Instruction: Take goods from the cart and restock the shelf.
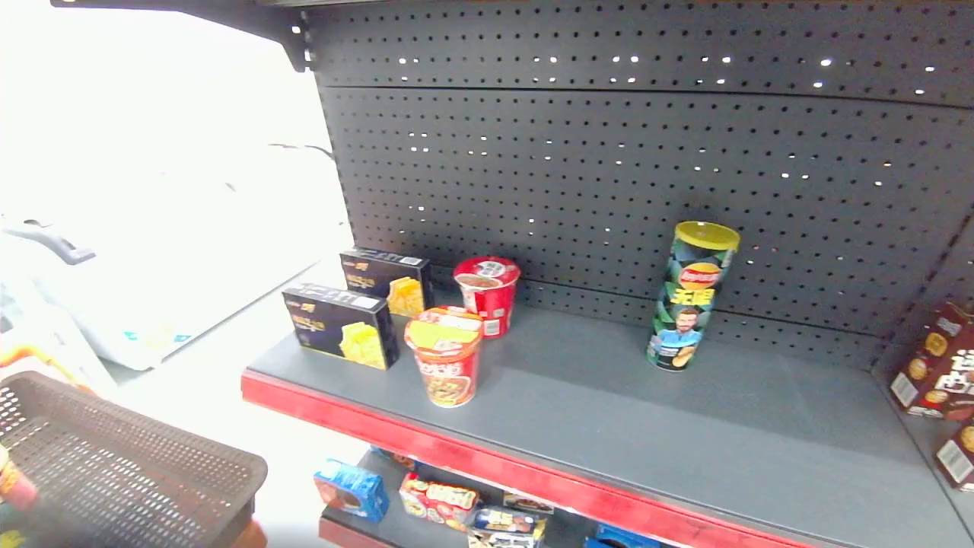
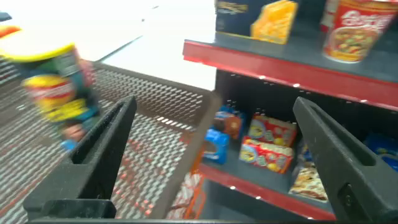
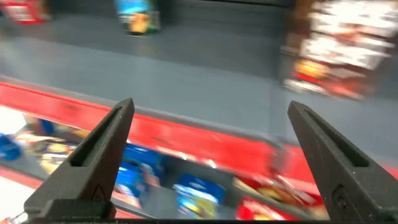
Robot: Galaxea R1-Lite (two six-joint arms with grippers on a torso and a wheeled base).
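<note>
A chip can (image 2: 56, 87) sits in the cart basket (image 2: 152, 94).

Matt metal shelf (image 1: 647, 426), perforated plastic basket (image 1: 137, 457).

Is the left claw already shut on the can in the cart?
No, the left claw stands open and empty, and the can sits in the cart's mesh basket, outside its fingers.

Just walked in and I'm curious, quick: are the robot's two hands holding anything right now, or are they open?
Left hand: open, holding nothing.
Right hand: open, holding nothing.
</note>
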